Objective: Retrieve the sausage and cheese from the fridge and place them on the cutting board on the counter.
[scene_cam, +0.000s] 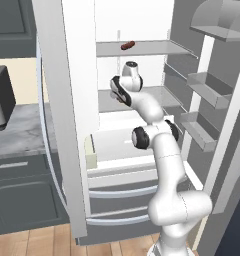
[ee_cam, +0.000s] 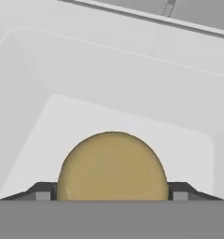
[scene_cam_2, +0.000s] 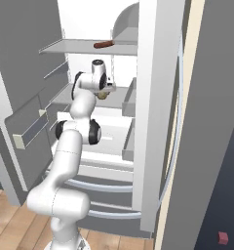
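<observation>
Pale yellow-tan fills the lower middle of my hand view: the cheese sits right between the two dark fingertips of the gripper, each tip just at its side. I cannot tell from here whether the pads actually press on it or merely flank it, so I won't call it held. The jaws stand fairly wide, about the width of the lump. Under the cheese I see a white floor with white walls rising around it, the inside of the fridge.

From the right base view the gripper is reaching into the middle level of the fridge, with a speck of tan, the cheese, at its tip over the grey shelf. From the left base view the wrist hides the fingers.

One level up, the sausage lies alone on the upper grey shelf, around the middle of its depth, well apart from the arm.

I read no writing or labels anywhere.

Both doors stand open; their grey door bins flank the arm closely on either side, so sideways room is tight. To the left, a stretch of marble bench carries a dark appliance at its edge.
</observation>
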